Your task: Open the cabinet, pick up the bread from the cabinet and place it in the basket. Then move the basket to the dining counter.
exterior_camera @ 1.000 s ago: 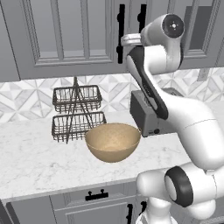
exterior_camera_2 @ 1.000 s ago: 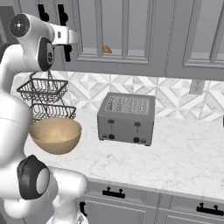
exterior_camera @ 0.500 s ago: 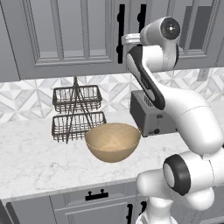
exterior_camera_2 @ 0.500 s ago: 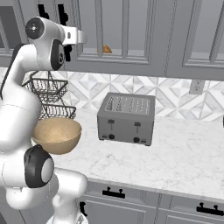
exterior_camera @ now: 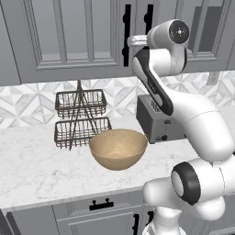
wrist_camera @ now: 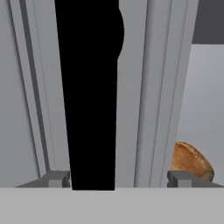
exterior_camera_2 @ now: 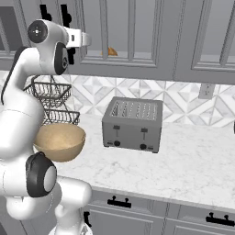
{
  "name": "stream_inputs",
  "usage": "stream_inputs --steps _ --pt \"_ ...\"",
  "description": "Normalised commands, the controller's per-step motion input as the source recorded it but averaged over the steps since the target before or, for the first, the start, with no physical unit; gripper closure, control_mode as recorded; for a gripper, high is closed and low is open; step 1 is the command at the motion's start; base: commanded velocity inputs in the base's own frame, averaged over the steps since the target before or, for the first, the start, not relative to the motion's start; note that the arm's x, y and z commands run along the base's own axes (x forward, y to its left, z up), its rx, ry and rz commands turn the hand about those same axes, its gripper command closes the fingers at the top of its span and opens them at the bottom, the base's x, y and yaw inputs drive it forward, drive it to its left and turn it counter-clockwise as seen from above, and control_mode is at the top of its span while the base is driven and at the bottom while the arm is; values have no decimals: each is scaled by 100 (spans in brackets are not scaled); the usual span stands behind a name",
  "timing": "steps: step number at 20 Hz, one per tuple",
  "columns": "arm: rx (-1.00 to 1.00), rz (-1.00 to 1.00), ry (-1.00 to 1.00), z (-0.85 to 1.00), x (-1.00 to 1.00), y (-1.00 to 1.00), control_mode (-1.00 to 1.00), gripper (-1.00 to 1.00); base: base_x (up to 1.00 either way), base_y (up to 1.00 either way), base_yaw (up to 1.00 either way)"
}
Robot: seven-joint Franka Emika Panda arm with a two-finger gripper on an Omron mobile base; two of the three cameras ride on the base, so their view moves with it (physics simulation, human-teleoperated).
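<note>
**At the cabinet handle, jaws either side of the bar**

My gripper (wrist_camera: 114, 179) stands open with nothing clamped yet; the black bar handle (wrist_camera: 89, 87) runs up between the two fingertips (wrist_camera: 56, 178), one on each side of it, and I cannot tell whether either pad touches it. The handle belongs to the cabinet (exterior_camera: 69, 41) door, and just beside the handle, behind the door's glass, the bread (wrist_camera: 189, 162) sits on the inner shelf, and the door is still shut. Below the cabinet, on the table (exterior_camera: 32, 170), the basket (exterior_camera: 118, 148) rests in front of the wire rack (exterior_camera: 80, 118), with the toaster (exterior_camera_2: 133, 124) beside it.

The risk I judge from here is a poor hold on the bar: closing off-centre could let it slide out as I pull. Pulling straight back instead of along the door's arc could strain the grip or leave the door half open. Swinging wide could also bring my elbow down toward the rack and toaster.
</note>
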Motion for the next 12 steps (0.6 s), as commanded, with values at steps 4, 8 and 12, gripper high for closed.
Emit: stream_inputs --steps 4,8,12 --pt "4 0 0 0 32 -7 -100 100 0 0 0" --pt "5 0 0 6 -22 -49 -100 100 0 0 0" --pt "8 0 1 41 -90 -79 -100 100 0 0 0"
